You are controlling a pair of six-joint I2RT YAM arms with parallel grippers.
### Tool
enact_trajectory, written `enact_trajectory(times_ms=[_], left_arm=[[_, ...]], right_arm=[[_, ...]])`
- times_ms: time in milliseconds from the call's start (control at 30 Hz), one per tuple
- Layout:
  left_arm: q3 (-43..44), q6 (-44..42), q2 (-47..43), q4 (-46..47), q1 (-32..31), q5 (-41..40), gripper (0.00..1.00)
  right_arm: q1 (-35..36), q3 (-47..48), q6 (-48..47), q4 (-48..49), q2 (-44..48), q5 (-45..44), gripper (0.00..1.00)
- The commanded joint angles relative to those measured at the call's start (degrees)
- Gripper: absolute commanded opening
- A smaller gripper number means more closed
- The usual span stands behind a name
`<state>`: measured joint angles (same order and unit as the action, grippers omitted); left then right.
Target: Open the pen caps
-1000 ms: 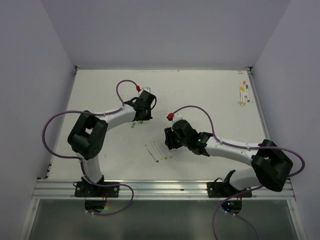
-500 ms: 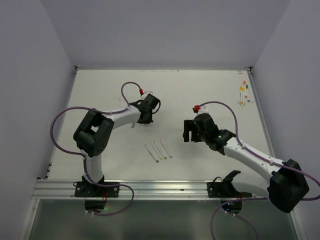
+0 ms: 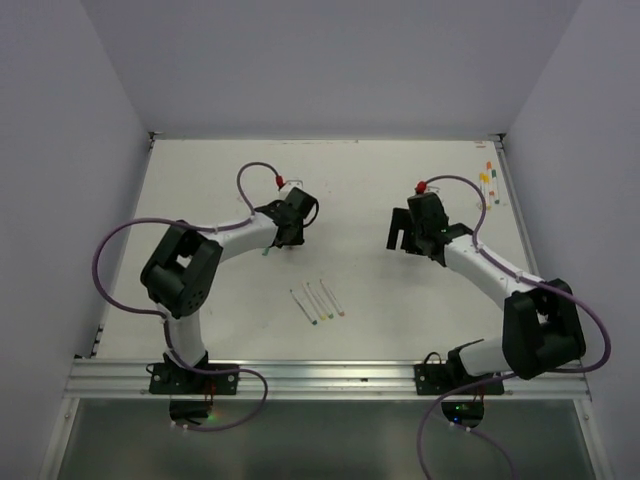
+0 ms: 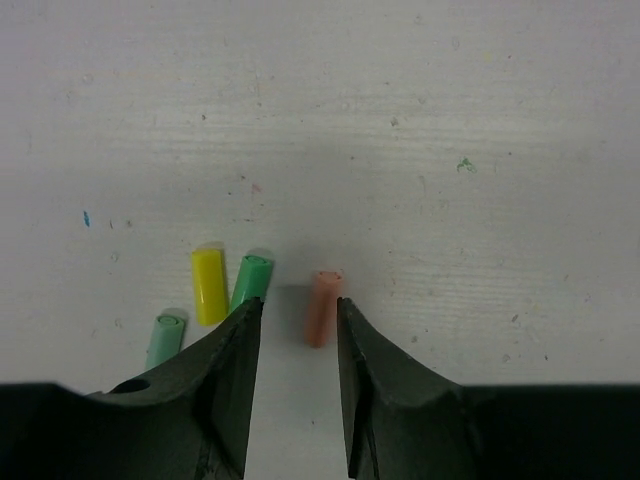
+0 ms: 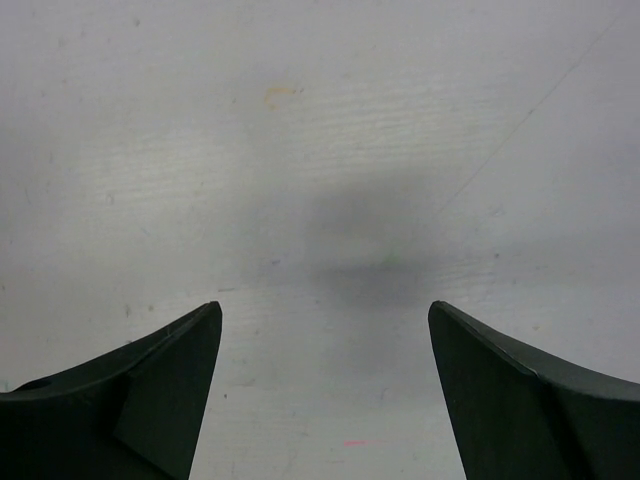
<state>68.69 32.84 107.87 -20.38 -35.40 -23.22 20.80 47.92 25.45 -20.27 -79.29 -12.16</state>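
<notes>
In the left wrist view, several loose pen caps lie on the white table: a pale green one (image 4: 165, 340), a yellow one (image 4: 208, 285), a green one (image 4: 251, 279) and an orange one (image 4: 322, 307). My left gripper (image 4: 298, 305) is open just above them. The orange cap lies free between its fingers, nearer the right finger. In the top view the left gripper (image 3: 288, 232) is at mid-left, with the caps (image 3: 266, 251) beside it. Four thin white pens (image 3: 316, 300) lie at the centre front. My right gripper (image 3: 396, 232) is wide open and empty over bare table (image 5: 325, 310).
Several capped pens (image 3: 485, 186) lie at the far right edge of the table. Purple cables with red plugs (image 3: 278, 182) (image 3: 422, 186) loop over both arms. White walls close in the table at the left, back and right.
My right arm has swung away from the four pens at the centre, to the right and farther back, its gripper open. My left gripper has barely moved.
</notes>
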Motion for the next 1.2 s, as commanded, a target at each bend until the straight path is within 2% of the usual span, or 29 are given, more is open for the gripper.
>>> enact_trajectory(times_ms=[0, 167, 200, 333, 500, 800, 1000, 1167], left_arm=[[-1.36, -1.81, -7.23, 6.39, -0.29, -2.45, 0.39], [-3.99, -3.4, -16.02, 14.38, -1.16, 1.07, 0.4], [-5.22, -3.31, -17.42, 19.19, -1.51, 2.9, 0.41], [-15.91, -0.24, -24.18, 31.0, -2.48, 4.94, 0.43], [-27.27, 5.73, -27.72, 44.78, -2.83, 8.62, 0.44], [-34.06, 6.36, -28.16, 51.67, -5.73, 9.86, 0.45], [-34.93, 6.27, -30.61, 51.05, -5.74, 8.55, 0.46], [-36.95, 6.18, -33.25, 50.96, -5.74, 6.79, 0.47]], right_arm=[[-5.75, 5.24, -1.19, -0.21, -2.96, -2.86, 0.88], [-13.48, 12.01, -3.48, -0.47, -10.96, -7.34, 0.87], [-14.55, 14.46, -4.0, -0.38, -12.63, -8.48, 0.86], [-18.77, 17.99, -4.18, 2.86, -18.09, -8.49, 0.86], [-22.73, 24.57, -6.28, 8.14, -25.9, -11.47, 0.85], [-25.28, 42.76, -11.55, 5.68, -40.49, -14.47, 0.85], [-26.68, 48.13, -13.06, 5.25, -44.28, -14.9, 0.85], [-29.06, 50.6, -13.76, 3.84, -47.19, -11.75, 0.85]])
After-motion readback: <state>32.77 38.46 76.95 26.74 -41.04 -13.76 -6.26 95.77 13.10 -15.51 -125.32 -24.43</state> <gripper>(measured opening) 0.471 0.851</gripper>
